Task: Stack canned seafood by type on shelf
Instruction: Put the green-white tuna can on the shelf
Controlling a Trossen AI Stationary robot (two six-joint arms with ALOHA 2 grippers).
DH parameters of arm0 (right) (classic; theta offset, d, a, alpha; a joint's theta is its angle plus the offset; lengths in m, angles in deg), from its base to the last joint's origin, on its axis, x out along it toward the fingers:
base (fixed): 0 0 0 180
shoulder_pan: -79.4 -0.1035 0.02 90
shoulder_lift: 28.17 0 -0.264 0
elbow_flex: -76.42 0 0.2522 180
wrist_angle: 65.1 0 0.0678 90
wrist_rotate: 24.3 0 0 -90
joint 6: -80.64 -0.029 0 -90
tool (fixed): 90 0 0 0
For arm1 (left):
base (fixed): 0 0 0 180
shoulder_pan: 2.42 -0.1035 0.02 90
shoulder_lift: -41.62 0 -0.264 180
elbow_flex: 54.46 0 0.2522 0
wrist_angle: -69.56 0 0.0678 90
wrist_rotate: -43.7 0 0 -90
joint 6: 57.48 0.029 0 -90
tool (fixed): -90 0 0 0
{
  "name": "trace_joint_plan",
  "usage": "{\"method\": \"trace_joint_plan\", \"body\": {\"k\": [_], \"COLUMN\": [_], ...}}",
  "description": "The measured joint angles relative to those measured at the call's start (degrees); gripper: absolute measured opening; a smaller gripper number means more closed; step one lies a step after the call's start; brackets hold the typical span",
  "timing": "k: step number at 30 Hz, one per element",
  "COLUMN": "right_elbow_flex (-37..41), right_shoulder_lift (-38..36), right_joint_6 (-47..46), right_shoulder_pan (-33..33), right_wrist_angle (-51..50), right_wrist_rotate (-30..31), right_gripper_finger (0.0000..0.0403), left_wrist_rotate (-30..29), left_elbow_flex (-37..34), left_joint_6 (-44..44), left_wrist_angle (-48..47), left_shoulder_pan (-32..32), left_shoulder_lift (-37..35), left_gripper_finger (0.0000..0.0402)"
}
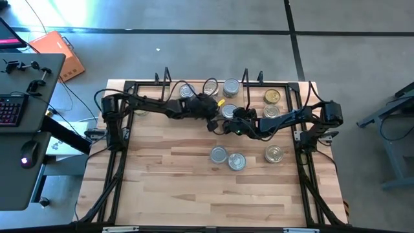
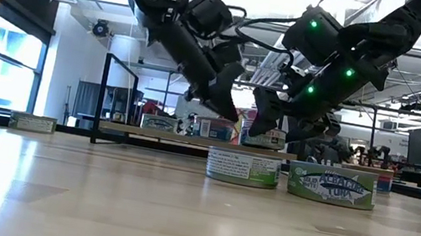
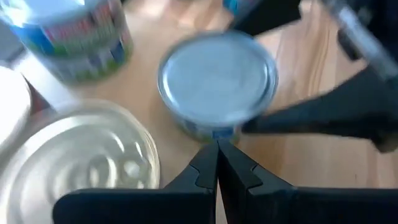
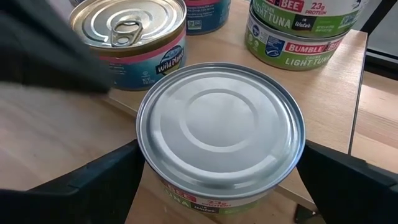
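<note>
Right gripper: spread wide, straddling a silver tin. Close squarely on its rim before lifting. Left gripper: closed, empty, just beside it.

Two arms, with one gripper each: the left gripper and the right gripper, so two pairs of jaws in all

One shelf at the far edge of one bench

From above, three tins stand on the open bench in front of the arms: two touching and one apart. At least six more tins show around the shelf, one of them plainly gold-topped; the arms hide part of that row, so the full count cannot be told

The right wrist view shows one pull-ring tin and one stack of two green-labelled tins
</note>
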Motion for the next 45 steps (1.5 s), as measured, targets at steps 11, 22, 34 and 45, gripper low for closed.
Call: {"method": "trace_joint_plan", "body": {"k": [11, 22, 34, 45], "right_elbow_flex": [0.0, 0.0, 0.0, 0.0], "right_shoulder_lift": [0.0, 0.0, 0.0, -2.9], "right_joint_6": [0.9, 2.9, 6.6, 7.7], "right_shoulder_pan": [0.0, 0.1, -0.5, -3.1], "right_wrist_angle": [0.8, 0.7, 2.6, -0.1], "right_wrist_rotate": [-0.2, -0.2, -0.5, 2.6], "right_gripper_finger": [0.0394, 0.0394, 0.0394, 0.0394], "left_wrist_rotate": [8.0, 13.7, 13.1, 13.0], "left_elbow_flex": [0.0, 0.2, 0.2, 0.1], "left_joint_6": [4.5, 2.5, 2.9, 2.7], "left_wrist_angle": [11.7, 11.8, 10.8, 10.8], "left_shoulder_pan": [-2.6, -6.3, -6.5, -6.4], "left_shoulder_lift": [4.3, 6.5, 6.7, 6.8], "left_gripper_finger": [0.0, 0.0, 0.0, 0.0]}}
